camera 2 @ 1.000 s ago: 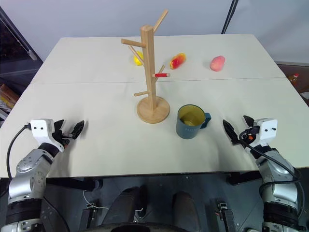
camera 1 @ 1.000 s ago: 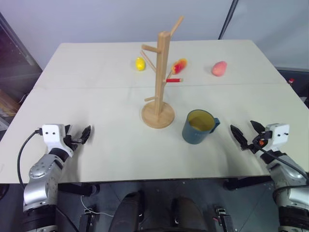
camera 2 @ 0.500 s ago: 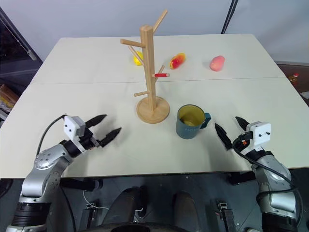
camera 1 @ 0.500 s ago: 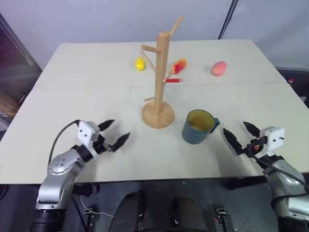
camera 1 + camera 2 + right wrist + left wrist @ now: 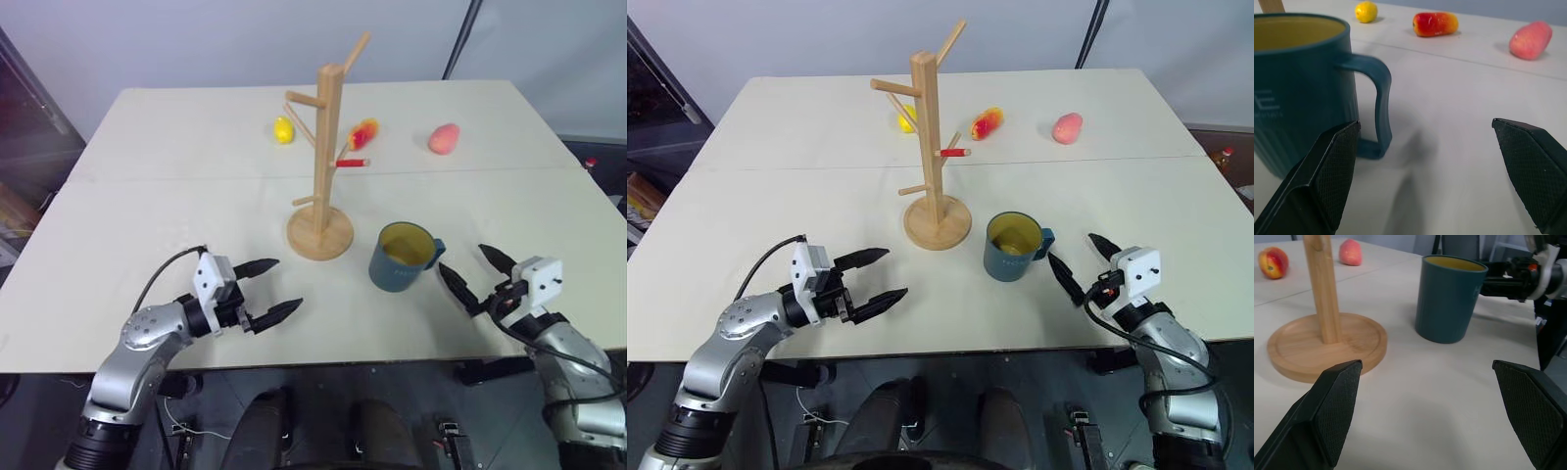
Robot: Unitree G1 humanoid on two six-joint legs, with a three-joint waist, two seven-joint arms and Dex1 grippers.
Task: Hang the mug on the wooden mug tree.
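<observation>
Mug [image 5: 402, 257] stands upright near the surface's front edge, just right of the wooden mug tree [image 5: 324, 166]. Right gripper [image 5: 468, 276], fingers wide and empty, sits beside its handle: the reach step. Left gripper [image 5: 269, 291] is likewise open. Next, closing on the handle.

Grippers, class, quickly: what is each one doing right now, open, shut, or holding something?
Left gripper: open, holding nothing, above the table.
Right gripper: open, holding nothing, beside the mug.

left end effector [image 5: 269, 290] swung right toward mug [image 5: 402, 258].
</observation>
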